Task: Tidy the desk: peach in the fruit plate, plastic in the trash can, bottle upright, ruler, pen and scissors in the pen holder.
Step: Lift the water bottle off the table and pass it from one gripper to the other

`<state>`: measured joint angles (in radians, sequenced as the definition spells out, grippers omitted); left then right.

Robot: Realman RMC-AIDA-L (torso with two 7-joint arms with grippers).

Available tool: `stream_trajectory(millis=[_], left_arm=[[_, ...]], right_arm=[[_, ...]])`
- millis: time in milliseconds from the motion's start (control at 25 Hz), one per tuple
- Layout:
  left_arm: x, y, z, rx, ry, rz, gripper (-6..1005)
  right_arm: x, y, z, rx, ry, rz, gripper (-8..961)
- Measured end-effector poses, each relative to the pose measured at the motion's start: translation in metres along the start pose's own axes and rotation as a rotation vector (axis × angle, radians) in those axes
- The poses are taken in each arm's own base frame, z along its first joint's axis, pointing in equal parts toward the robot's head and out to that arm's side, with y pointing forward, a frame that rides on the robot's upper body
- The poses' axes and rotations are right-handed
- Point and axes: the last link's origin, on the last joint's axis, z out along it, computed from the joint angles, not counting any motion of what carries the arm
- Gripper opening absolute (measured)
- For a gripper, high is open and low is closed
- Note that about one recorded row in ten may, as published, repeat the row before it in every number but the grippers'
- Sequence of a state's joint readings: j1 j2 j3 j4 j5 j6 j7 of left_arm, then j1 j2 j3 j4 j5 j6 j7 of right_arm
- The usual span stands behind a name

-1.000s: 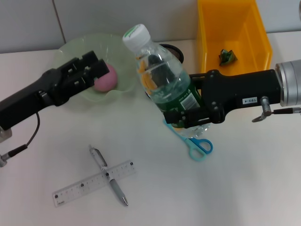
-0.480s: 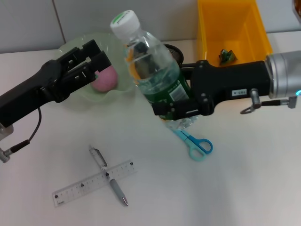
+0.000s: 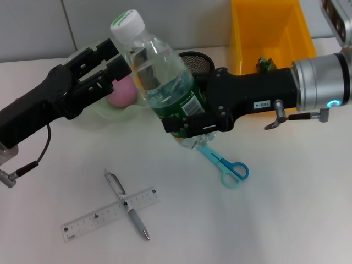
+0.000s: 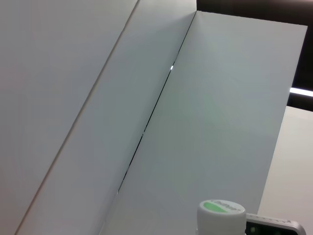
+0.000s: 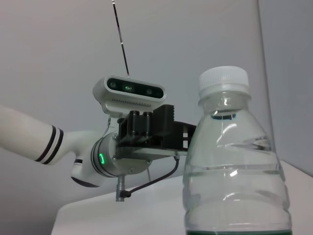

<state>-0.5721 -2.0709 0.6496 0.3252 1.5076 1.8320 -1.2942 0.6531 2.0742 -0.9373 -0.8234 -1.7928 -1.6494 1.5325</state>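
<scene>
Bottle (image 3: 162,82), clear ribbed plastic with a white-and-green cap and a green label band, is lifted off the white tabletop (image 3: 286,214) in the right pincer (image 3: 190,125), whose black fingers pinch its lower body. Its long axis tilts, cap pointing up and toward the robot's left, base toward the blue-handled scissors (image 3: 225,164) lying flat below it. In the right wrist view the same bottle (image 5: 232,166) fills the foreground, cap uppermost.

Left pincer (image 3: 110,63) hovers by the bottle's neck, over the pale green scalloped fruit plate (image 3: 82,58); its black fingers look spread, holding nothing. A round pink peach (image 3: 124,91) sits in that plate.

Behind the bottle stands a dark mesh pen holder (image 3: 197,61), and beside it a yellow plastic trash can (image 3: 272,33) with a small crumpled green plastic scrap (image 3: 265,65) inside. Nearer the robot, a silver pen (image 3: 126,204) lies crossed over a clear flat ruler (image 3: 110,213).
</scene>
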Motion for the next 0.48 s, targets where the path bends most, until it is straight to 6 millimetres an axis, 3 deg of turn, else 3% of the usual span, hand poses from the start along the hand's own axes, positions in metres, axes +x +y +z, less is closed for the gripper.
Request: stream_trajectory(millis=[480], left_arm=[[-0.0008,-0.0009,0.0015,0.005,0.005,0.018,794]], right_arm=[[0.0021,0.0014,0.0072,-0.027,0.006,0.016,772]])
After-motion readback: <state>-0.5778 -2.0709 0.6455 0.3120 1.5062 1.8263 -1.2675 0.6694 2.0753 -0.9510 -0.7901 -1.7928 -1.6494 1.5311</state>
